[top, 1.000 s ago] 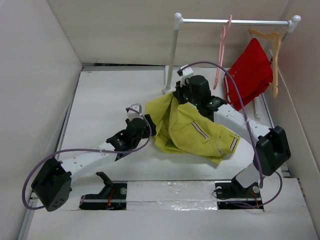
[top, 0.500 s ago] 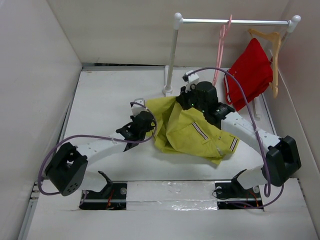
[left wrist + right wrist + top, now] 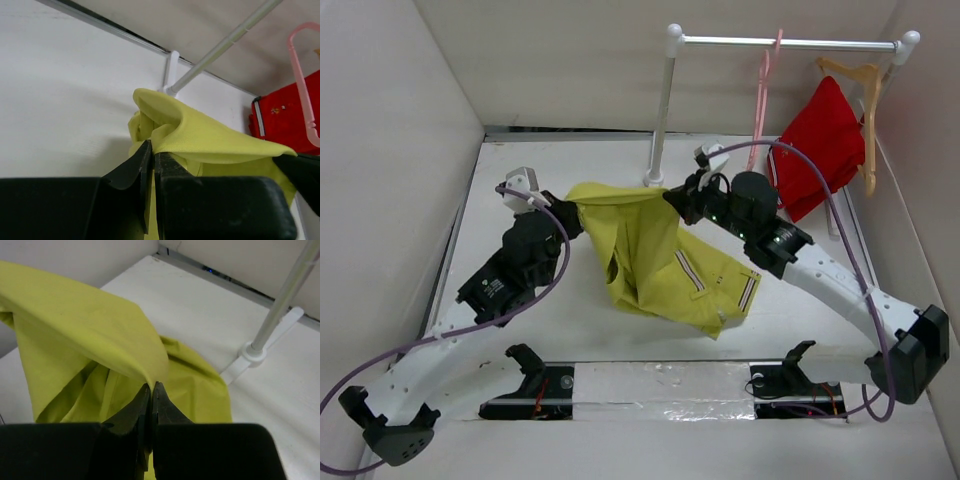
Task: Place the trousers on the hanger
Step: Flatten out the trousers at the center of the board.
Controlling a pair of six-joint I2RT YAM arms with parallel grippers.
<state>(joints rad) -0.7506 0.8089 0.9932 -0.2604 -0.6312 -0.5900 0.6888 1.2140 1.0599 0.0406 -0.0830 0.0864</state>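
The mustard-yellow trousers (image 3: 650, 250) hang stretched between my two grippers above the table, their striped waistband end drooping toward the near side. My left gripper (image 3: 563, 206) is shut on the left top corner of the trousers (image 3: 200, 135). My right gripper (image 3: 677, 198) is shut on the right top corner of the trousers (image 3: 90, 325). The thin pink hanger (image 3: 761, 95) hangs by its hook from the white rail (image 3: 790, 43), behind and to the right of the right gripper; it also shows at the right edge of the left wrist view, hanger (image 3: 300, 85).
A red garment (image 3: 820, 145) on a tan wooden hanger (image 3: 865, 110) hangs at the rail's right end. The rail's white post (image 3: 660, 120) and its foot (image 3: 250, 354) stand just behind the trousers. White walls enclose the table on three sides.
The left gripper has shut on the trousers' edge and pulled up and to the left. Both arms have lifted and spread the cloth, which lay bunched on the table before.
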